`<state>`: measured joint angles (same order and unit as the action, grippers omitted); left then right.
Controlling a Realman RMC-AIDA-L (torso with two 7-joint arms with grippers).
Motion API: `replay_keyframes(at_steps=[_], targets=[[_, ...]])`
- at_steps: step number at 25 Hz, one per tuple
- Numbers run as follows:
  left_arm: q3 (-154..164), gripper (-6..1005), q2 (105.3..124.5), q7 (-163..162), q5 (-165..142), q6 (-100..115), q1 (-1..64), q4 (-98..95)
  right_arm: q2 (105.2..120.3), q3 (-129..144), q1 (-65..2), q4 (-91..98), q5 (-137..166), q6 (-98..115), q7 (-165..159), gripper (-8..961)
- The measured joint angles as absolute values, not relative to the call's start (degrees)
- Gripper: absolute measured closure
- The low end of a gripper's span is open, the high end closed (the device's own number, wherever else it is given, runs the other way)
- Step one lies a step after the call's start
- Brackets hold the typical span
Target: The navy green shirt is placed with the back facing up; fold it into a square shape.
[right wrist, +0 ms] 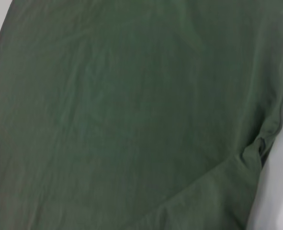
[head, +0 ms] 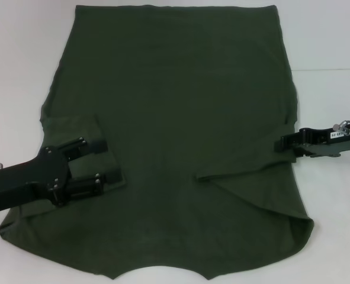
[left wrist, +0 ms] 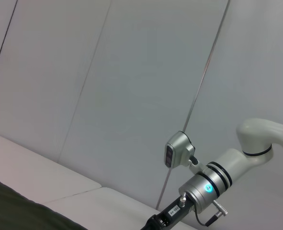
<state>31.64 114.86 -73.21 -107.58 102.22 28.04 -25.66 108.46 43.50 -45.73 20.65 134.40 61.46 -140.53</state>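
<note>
The dark green shirt (head: 180,118) lies flat on the white table (head: 21,47) and fills most of the head view. Both sleeves are folded inward onto the body. My left gripper (head: 106,161) reaches in from the left and is open, its two black fingers (head: 92,145) spread over the folded left sleeve. My right gripper (head: 283,144) rests at the shirt's right edge, where the right sleeve fold begins. The right wrist view is filled with the shirt's fabric (right wrist: 131,110), and the left wrist view catches a corner of the shirt (left wrist: 16,211).
White table shows beyond the shirt on the left and on the right (head: 334,71). The left wrist view looks across at the right arm (left wrist: 213,184) and a grey panelled wall (left wrist: 107,86) behind it.
</note>
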Motion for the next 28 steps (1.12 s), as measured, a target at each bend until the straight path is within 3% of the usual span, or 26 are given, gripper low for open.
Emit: replay_keyframes(at_steps=[10, 18, 28], targets=[[31.6, 131, 114.86, -73.2, -107.6, 102.3, 28.0, -25.7, 108.50, 43.2, -45.5, 20.7, 134.2, 61.4, -139.9, 659], [31.6, 131, 114.86, -73.2, -107.6, 102.4, 28.0, -25.7, 108.97, 41.7, -45.4, 21.1, 134.0, 61.4, -137.4, 887], [31.3, 130, 114.64, -72.9, -107.6, 102.8, 27.9, -25.7, 108.46, 40.0, -47.9, 21.9, 128.9, 61.9, -137.0, 885]])
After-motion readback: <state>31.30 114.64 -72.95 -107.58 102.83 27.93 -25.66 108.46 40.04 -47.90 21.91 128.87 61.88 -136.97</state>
